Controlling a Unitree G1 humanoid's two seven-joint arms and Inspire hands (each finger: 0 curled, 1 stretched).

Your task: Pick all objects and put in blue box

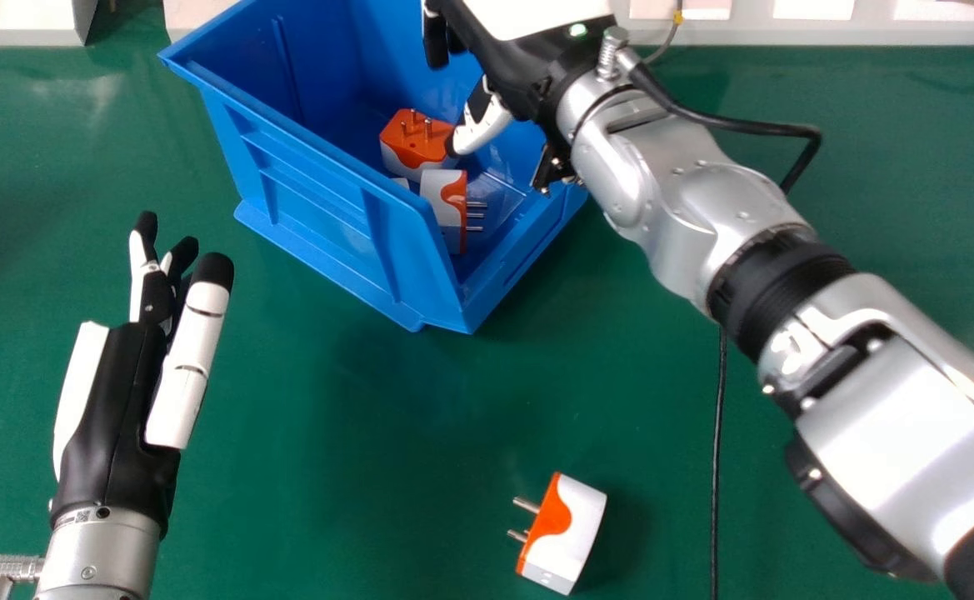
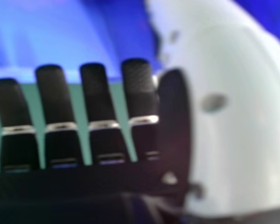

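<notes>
The blue box [image 1: 312, 200] stands at the top middle of the head view. Inside it lie an orange and white plug adapter [image 1: 416, 142] with its pins up and a second adapter [image 1: 443, 200] with its pins to the right. Another orange and white adapter [image 1: 566, 533] rests on the table near the bottom edge. My right hand [image 1: 507, 71] is over the box, its thumb close to the first adapter; in the right hand view its straight fingers [image 2: 95, 93] hold nothing. My left hand [image 1: 132, 375] is open and empty at the left, above the table.
The green table [image 1: 353, 450] lies under everything. A black cable [image 1: 717, 467] runs down it right of the loose adapter, partly beneath my right forearm. White objects [image 1: 836, 29] line the far edge. The box's near corner points toward the middle of the table.
</notes>
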